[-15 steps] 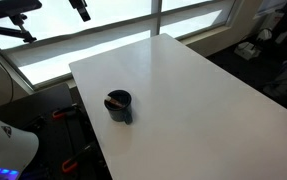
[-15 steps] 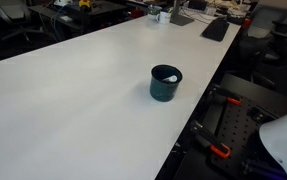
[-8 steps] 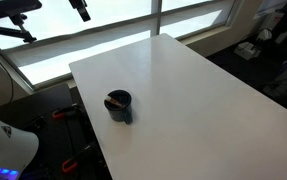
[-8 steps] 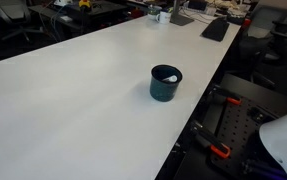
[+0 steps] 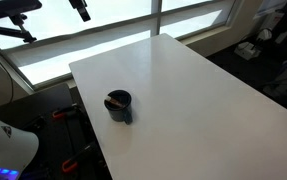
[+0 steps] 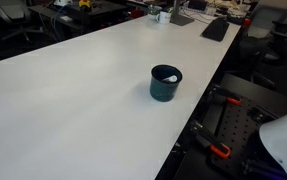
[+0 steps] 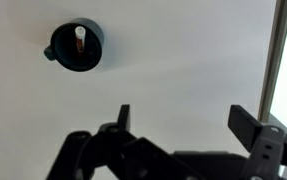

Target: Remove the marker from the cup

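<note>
Approach step, I judge: gripper [image 7: 183, 116] hovers empty, jaws wide apart, well off from cup [image 7: 93, 57]; next, centre over marker [image 7: 77, 39], descend, pinch

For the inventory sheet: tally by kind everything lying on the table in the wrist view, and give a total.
Cup, dark: 1
Marker, reddish-brown, standing inside the cup: 1
Total: 2
</note>
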Motion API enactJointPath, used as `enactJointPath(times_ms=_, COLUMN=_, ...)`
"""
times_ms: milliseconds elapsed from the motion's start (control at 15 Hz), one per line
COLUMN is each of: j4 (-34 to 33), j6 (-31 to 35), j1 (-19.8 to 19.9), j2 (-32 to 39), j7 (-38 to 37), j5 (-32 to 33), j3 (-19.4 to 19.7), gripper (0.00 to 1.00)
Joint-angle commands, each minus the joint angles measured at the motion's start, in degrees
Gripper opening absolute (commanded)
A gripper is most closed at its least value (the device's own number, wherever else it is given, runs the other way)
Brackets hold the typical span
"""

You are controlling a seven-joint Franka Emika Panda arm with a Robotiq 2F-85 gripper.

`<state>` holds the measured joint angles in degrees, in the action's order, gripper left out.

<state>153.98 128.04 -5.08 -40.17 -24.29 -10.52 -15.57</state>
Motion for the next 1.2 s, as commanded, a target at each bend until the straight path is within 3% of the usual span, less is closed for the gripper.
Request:
enactJointPath(times_ms=0, j4=-0.11, j6=-0.15, j1=-0.34, j2=0.05, j7=-0.22, j5=0.34, j3=0.36, gripper=1.0)
enactJointPath(times_ms=1133, j4=-0.11, j6=-0.15, j1=-0.34, j2=0.05, j7=-0.22, j5=0.34, j3=0.36, gripper=1.0)
